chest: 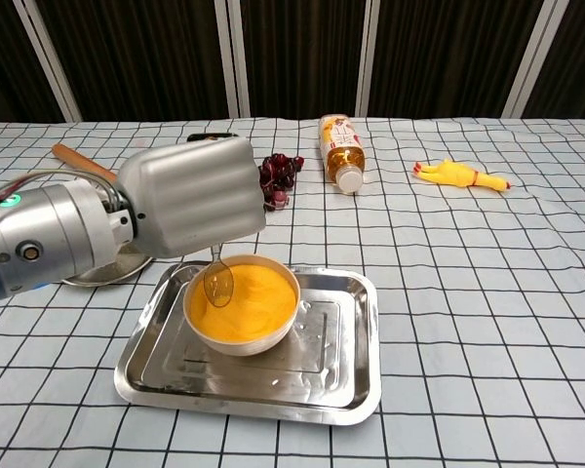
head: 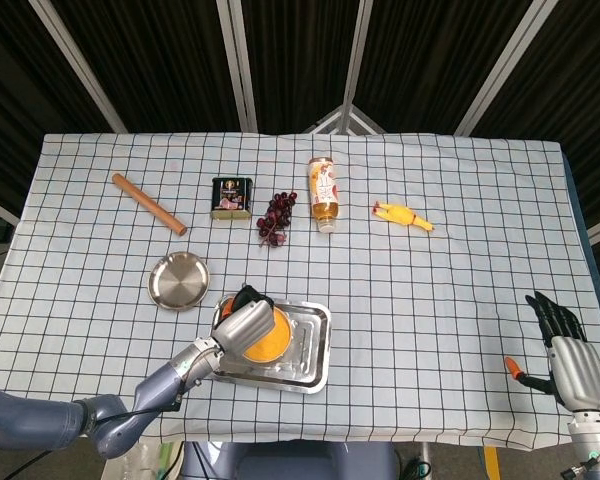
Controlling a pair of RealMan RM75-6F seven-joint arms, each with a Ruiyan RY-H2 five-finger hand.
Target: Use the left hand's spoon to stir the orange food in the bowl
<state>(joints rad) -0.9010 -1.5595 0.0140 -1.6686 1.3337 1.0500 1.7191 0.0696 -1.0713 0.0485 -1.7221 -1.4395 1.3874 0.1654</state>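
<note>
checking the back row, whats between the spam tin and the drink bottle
A bunch of dark grapes lies between the tin and the bottle, clearest in the head view.

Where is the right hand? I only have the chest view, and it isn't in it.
Observer: The right hand is by the table's right near edge, fingers apart, holding nothing.
Operator: What's the dark thing behind the left hand that holds the spoon?
Observer: A tin, between the rolling pin and the grapes.
Operator: And the metal rim under that forearm?
Observer: A round steel plate, empty, beside the tray.
</note>
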